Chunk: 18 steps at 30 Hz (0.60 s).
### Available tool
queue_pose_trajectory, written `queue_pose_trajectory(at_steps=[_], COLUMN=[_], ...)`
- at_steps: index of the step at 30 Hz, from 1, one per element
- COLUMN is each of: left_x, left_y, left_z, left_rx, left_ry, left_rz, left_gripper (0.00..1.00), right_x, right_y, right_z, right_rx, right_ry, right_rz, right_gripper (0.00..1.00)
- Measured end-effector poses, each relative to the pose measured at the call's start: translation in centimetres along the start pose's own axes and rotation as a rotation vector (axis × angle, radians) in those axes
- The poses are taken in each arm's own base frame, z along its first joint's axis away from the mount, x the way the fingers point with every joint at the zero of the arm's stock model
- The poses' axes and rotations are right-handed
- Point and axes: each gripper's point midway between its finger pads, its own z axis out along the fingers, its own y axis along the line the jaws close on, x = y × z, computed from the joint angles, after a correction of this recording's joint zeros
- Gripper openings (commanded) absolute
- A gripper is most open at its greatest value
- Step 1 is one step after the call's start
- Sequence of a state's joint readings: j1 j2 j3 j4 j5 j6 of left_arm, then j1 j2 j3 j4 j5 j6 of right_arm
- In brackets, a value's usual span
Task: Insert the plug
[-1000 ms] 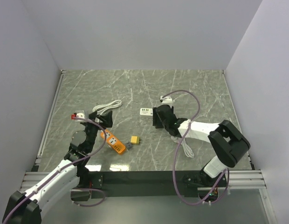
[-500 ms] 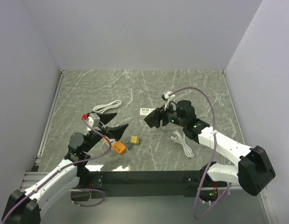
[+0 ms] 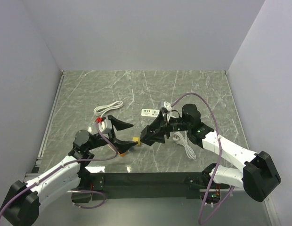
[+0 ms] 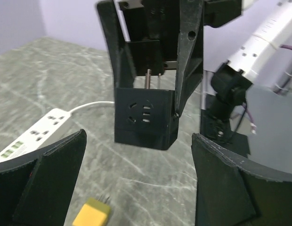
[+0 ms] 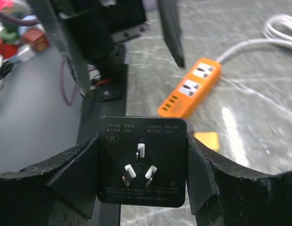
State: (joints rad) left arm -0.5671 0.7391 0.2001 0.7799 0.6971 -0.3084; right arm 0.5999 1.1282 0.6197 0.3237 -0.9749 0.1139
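Gripping the black plug [image 5: 142, 167] by two opposite flanks, the right gripper [image 3: 150, 134] hangs above the marble table [image 3: 193, 89] near its middle, with the plug clear of the surface. The three pins point back toward the right wrist, into the palm. The opposite face, which carries socket holes, looks at the left gripper [image 3: 124, 135]. That gripper's fingers are spread wide and hold nothing. In the left wrist view the plug sits straight ahead, centred in the gap between them but beyond the tips, so the two grippers are near yet apart.

The orange power strip [image 5: 190, 87] lies flat on the table on the left gripper's side, its long axis running obliquely away from the right wrist toward its white cable [image 3: 107, 108]. From above, most of the strip is hidden under the left fingers, but the lower finger is well clear of it. A small yellow adapter [image 3: 135, 140] lies on the table below the two grippers, and a white power strip [image 3: 150, 112] rests farther back.

The coming move likely turns on the pins' direction: they face the holder's own palm, away from the strip's sockets. As held, the plug probably cannot go in. It would have to pass to the left gripper, which is nearer the strip, or be turned over first. The left fingers stand on the same two sides as the right pair, so a handover would seem to need the exposed end of the body or a wrist roll.
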Motion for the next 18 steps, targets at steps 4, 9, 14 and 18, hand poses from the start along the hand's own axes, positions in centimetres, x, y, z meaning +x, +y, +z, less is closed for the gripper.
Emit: queue_pose_trajectory(at_steps=[4,9,14,18], left_x=[0.3,0.9,1.1,1.7], left_y=[-1.1,-2.0,-2.6,-2.9], left_z=[1.2,1.7,1.9,2.3], left_rx=[0.063,0.101,0.125,0.141], left_ry=[0.041,0.068,0.078,0.105], left_rz=[0.001,0.001,0.002,-0.007], left_gripper=[0.99,1.00,0.99,0.99], right_x=[-0.3,0.0,0.6,1.1], right_y=[1.9,4.0,4.5,4.5], right_z=[0.2,0.7,1.0,1.3], right_rx=[-0.102,-0.199,-0.232,-0.247], right_ry=[-0.002,0.011,0.026,0.042], right_rz=[-0.033,-0.060,-0.057,-0.045], right_gripper=[0.00,0.00,0.00,0.00])
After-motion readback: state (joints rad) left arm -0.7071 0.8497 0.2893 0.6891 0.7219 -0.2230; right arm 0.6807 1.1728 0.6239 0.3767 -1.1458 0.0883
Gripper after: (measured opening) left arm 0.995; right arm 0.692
